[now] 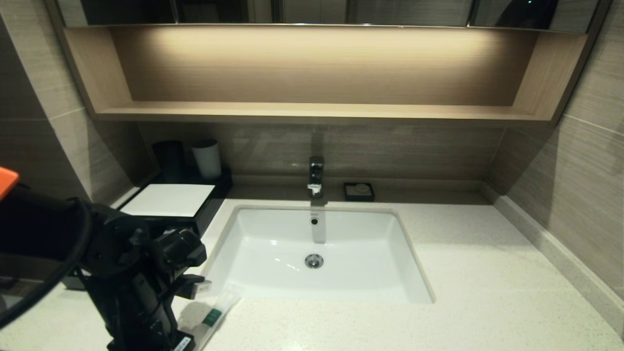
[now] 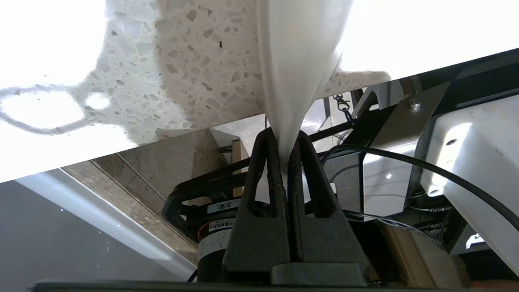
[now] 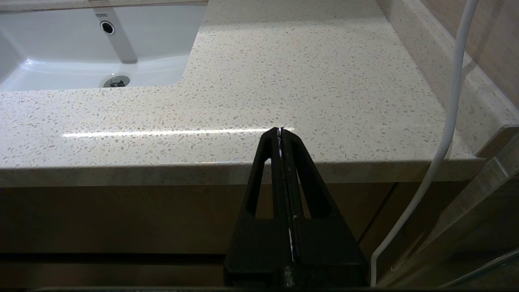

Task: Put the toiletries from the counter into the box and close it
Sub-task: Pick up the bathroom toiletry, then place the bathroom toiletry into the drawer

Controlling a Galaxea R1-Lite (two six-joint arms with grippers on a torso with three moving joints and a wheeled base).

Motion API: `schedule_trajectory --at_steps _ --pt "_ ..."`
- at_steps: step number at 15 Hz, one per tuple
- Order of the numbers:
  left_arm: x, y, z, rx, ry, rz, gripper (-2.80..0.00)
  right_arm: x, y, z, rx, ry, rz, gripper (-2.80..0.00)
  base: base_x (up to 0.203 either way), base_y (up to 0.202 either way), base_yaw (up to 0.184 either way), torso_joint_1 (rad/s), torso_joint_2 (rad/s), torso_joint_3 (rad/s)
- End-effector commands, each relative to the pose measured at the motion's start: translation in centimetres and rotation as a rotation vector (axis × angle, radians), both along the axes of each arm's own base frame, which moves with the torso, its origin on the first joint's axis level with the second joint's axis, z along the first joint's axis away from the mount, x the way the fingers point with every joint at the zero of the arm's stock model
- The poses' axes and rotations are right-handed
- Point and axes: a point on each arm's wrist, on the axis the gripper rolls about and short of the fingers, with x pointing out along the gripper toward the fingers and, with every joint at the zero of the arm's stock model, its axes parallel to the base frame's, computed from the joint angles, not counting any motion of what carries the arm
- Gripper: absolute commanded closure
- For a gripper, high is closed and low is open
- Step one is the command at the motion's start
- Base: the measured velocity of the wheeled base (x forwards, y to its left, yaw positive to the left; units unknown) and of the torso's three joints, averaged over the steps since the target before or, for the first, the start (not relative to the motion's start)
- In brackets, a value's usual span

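The step in hand is, I judge, a pick-up: the left tool (image 2: 287,156) is clamped on the end of a clear toothbrush packet (image 1: 218,310), whose whitish wrap fans out from between the tips in the left wrist view. In the head view that packet lies slanted on the near left of the table (image 1: 487,292), just beside the near left corner of the sink (image 1: 317,253), its green band showing; whether it is lifted clear or resting on the stone cannot be told. Only this one packet is visible; the left arm hides much of the near left table, so any other toiletries there are out of sight.

The box (image 1: 168,200) sits farther back on the left, against the wall, its white top panel showing. Its front is behind the left arm, so whether the drawer stands open cannot be told. The next move probably calls for carrying the packet back and left to the box, with its long limp length kept from catching on the box edge.

On the box's far end stand a black tumbler (image 1: 169,160) and a pale cup (image 1: 206,158), near enough to be knocked. The faucet (image 1: 316,176) and a small soap dish (image 1: 359,191) are well apart from the path.

The right tool (image 3: 280,136) hangs off the near edge of the table on the right, its tips together on nothing, idle.
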Motion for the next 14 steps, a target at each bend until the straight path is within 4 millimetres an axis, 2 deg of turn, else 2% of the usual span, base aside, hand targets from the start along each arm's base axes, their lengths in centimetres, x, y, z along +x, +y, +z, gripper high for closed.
schedule_trajectory --at_steps 1,3,6,8,11,14 --pt "-0.2 0.0 0.3 0.000 -0.007 0.000 0.00 0.0 0.0 0.0 0.000 0.002 0.001 0.00 0.000 0.000 0.000 0.000 0.00 0.000" --pt "-0.7 0.0 2.0 -0.026 -0.073 -0.002 0.00 0.0 0.0 0.0 0.001 0.003 -0.001 0.00 0.000 0.000 0.000 0.000 0.00 0.000" --pt "-1.7 0.4 7.1 -0.071 -0.188 0.033 0.00 0.0 0.0 0.0 0.001 0.004 0.000 0.00 0.000 0.000 0.000 0.000 0.00 0.000" --pt "-2.6 1.0 9.4 -0.080 -0.231 0.138 0.00 0.0 0.0 0.0 0.000 0.003 -0.001 0.00 0.000 0.000 0.000 0.000 0.00 0.000" --pt "-2.8 3.1 10.5 -0.017 -0.287 0.246 0.00 0.0 0.0 0.0 0.000 0.002 -0.001 0.00 0.000 0.000 0.000 0.000 0.00 0.000" --pt "-3.1 4.9 10.9 0.021 -0.267 0.374 0.00 0.0 0.0 0.0 0.001 0.003 0.002 0.00 0.000 0.000 0.000 0.000 0.00 0.000"
